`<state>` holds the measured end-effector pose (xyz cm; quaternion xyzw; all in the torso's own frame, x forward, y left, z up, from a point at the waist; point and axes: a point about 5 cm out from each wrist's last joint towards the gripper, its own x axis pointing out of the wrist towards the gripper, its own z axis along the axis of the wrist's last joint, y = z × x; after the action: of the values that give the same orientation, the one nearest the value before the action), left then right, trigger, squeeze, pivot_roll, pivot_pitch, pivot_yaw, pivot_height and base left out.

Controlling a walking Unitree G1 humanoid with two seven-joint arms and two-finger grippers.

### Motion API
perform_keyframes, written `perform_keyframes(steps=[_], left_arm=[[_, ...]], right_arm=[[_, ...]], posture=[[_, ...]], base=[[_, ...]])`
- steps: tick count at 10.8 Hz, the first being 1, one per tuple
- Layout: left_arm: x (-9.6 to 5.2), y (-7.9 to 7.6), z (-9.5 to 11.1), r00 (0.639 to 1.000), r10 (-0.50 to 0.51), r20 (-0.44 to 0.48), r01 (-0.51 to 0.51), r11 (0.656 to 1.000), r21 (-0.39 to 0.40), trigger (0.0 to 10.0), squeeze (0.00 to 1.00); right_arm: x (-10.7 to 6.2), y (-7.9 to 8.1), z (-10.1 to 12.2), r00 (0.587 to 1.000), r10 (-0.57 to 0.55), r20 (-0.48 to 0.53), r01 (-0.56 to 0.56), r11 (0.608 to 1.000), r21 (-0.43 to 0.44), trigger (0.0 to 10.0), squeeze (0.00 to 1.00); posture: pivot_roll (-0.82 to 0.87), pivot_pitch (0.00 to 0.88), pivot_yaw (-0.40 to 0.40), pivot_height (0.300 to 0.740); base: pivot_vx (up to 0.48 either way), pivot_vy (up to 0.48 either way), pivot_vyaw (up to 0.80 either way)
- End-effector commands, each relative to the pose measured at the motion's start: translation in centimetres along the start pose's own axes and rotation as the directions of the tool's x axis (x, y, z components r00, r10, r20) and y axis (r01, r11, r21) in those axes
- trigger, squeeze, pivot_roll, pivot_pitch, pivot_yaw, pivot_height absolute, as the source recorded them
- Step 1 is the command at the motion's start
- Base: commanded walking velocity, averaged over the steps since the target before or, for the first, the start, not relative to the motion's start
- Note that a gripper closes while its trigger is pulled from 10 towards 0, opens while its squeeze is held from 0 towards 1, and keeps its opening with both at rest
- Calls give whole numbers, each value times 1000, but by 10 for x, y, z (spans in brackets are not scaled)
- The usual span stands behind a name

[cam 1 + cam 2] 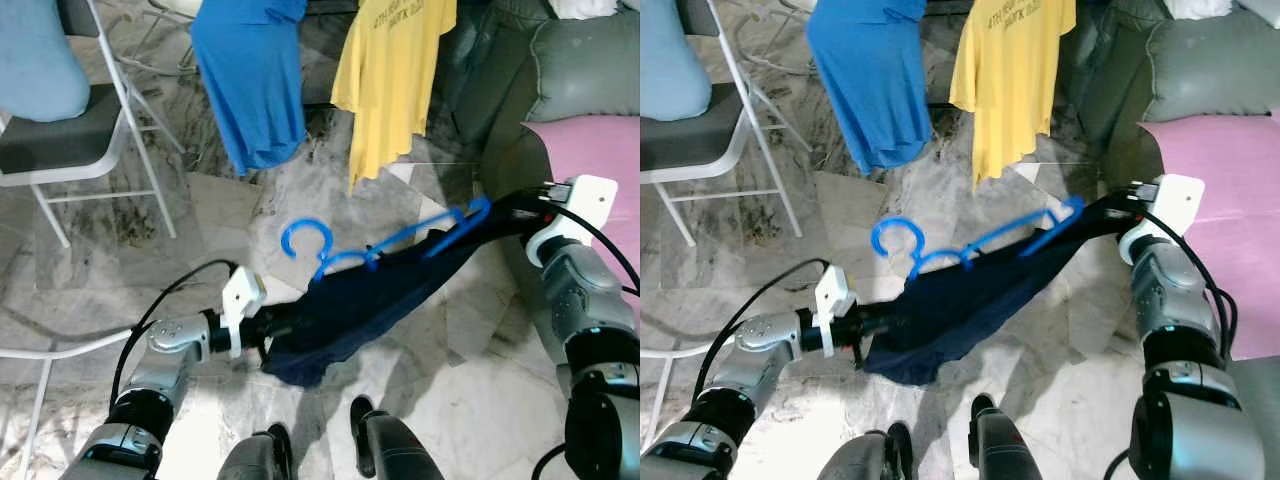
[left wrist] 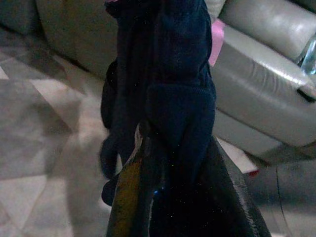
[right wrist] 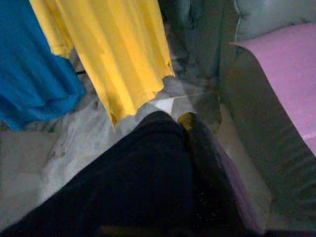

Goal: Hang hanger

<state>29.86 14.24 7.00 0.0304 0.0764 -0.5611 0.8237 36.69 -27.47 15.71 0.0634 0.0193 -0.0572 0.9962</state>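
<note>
A blue plastic hanger (image 1: 330,245) carries a dark navy garment (image 1: 370,300) that is stretched between my two arms above the marble floor. My left gripper (image 1: 268,335) is open at the garment's lower left end; the wrist view has navy cloth (image 2: 168,98) bunched between the fingers (image 2: 126,197). My right gripper (image 1: 500,215) holds the upper right end by the hanger's shoulder, and navy cloth (image 3: 143,182) drapes over its fingers (image 3: 197,143). The hanger's hook (image 1: 305,235) points up and left, free of any rail.
A blue shirt (image 1: 250,80) and a yellow T-shirt (image 1: 395,70) hang ahead at the top. A white folding chair (image 1: 70,130) stands at the left. A grey sofa (image 1: 560,80) with a pink cover (image 1: 600,160) lies at the right. My feet (image 1: 370,430) stand below.
</note>
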Motion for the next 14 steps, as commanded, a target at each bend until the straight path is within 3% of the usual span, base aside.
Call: perform_keyframes(steps=[1,4,5,6,9,11,12,14], left_arm=[[-24,-1,-22,993,21,-114,-25,999,-33,0,0],[-27,-5,-42,951,1,-309,17,998,56,0,0],[-27,-4,-46,938,33,-346,-11,998,67,0,0],[-25,1,-51,909,139,-392,-103,988,113,0,0],[-19,1,-62,846,242,-474,-179,968,175,0,0],[-12,8,-60,809,380,-448,-330,925,187,0,0],[-1,8,-60,777,481,-405,-480,870,113,0,0],[15,0,-67,741,524,-420,-561,827,42,0,0]], right_arm=[[-2,-24,23,994,-79,70,81,997,-18,0,0],[1,-11,44,989,-10,145,18,999,-51,0,0],[2,-5,52,985,16,169,-5,998,-64,0,0],[3,4,58,982,46,185,-29,995,-92,0,0],[2,14,56,981,78,178,-51,987,-155,0,0],[2,24,54,979,98,181,-73,987,-144,0,0],[1,39,51,972,147,183,-112,975,-190,0,0],[1,46,48,971,164,176,-129,972,-195,0,0]], posture=[[-128,272,56,740],[-144,262,62,740],[-147,260,64,740],[-147,260,64,740],[-157,255,67,740],[-156,255,70,740],[-154,253,74,740],[-160,252,72,740]], base=[[0,0,0],[0,0,0],[0,0,0],[0,0,0],[0,0,0],[0,0,0],[0,0,0],[0,0,0]])
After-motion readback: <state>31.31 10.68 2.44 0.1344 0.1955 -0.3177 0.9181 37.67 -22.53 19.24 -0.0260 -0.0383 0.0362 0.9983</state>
